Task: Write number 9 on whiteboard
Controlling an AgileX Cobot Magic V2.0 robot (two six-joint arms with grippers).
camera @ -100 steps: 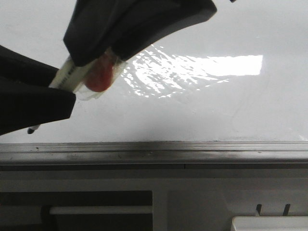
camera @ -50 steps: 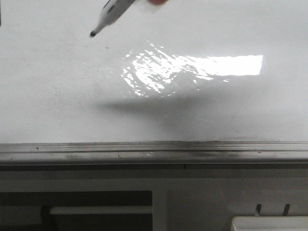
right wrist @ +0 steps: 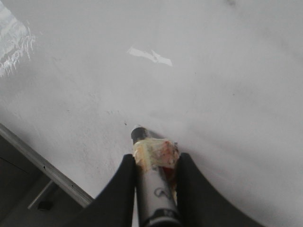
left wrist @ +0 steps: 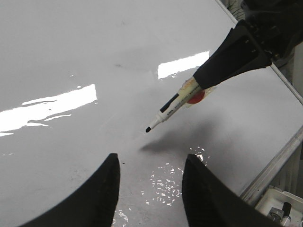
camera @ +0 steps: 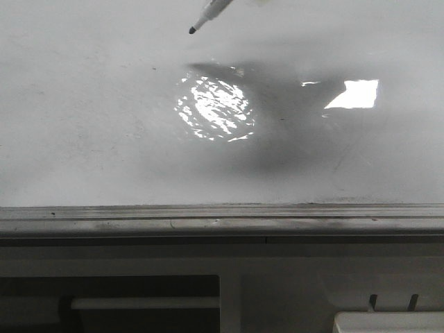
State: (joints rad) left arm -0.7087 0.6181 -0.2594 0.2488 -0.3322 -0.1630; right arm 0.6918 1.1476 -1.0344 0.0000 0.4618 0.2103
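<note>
My right end effector (right wrist: 154,182), pinching the marker (left wrist: 166,109), has drifted rightward above the whiteboard (camera: 83,125); left end effector (left wrist: 150,189) spread.

No legible text; marker (left wrist: 173,108) print unreadable.

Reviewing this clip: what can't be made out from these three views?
- Front view: the right gripper is cut off by the top edge; only the marker tip shows.
- Right wrist view: the right gripper and tape hide the nib.
- All views: whether the tip touches the whiteboard.
</note>
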